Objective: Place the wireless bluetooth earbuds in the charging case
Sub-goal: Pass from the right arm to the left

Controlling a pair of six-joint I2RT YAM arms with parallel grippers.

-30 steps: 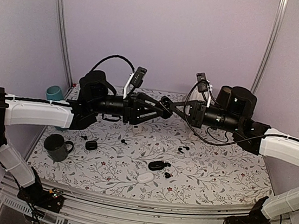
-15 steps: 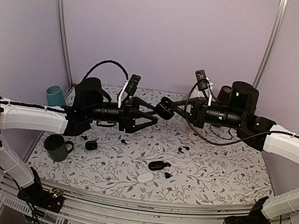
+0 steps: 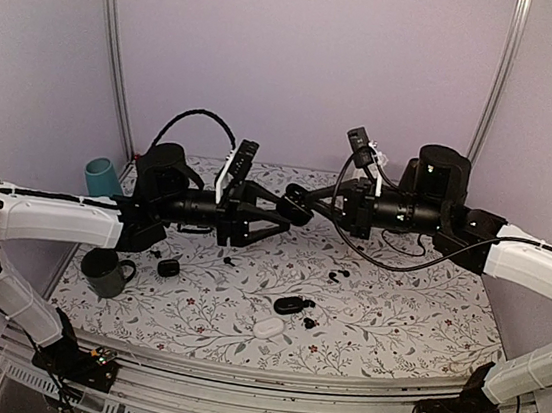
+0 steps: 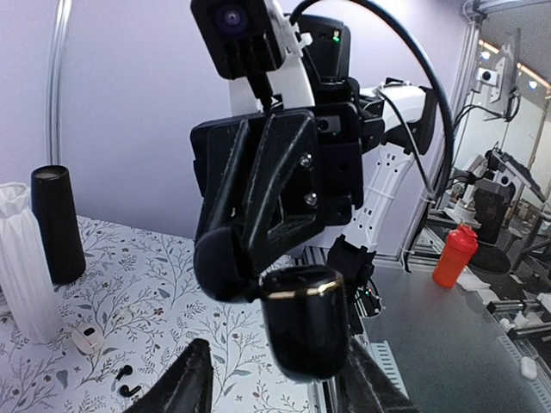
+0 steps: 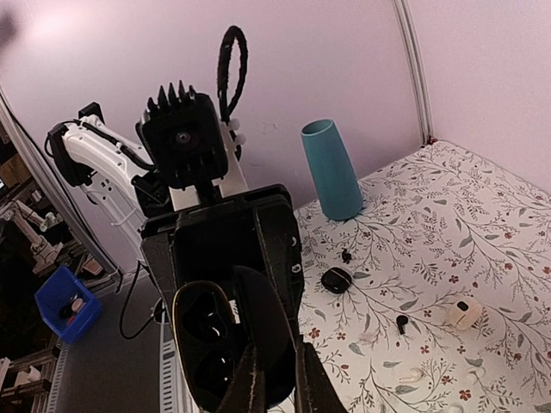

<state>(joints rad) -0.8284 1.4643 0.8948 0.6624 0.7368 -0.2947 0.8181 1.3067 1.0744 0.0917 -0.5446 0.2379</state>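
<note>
While the right pincer (image 5: 274, 361) grips the open case (image 4: 306, 318) aloft and the left pincer (image 3: 287, 214) gapes beside it, the earbuds (image 3: 228, 260) lie midway between the table's (image 3: 413, 324) far and near edges, tiny, light, likely slick, best nipped by the stem.

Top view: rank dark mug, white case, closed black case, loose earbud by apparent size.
1. dark mug
2. white case and closed black case: near alike; white sits nearer the camera, so unranked
3. loose earbud
</note>
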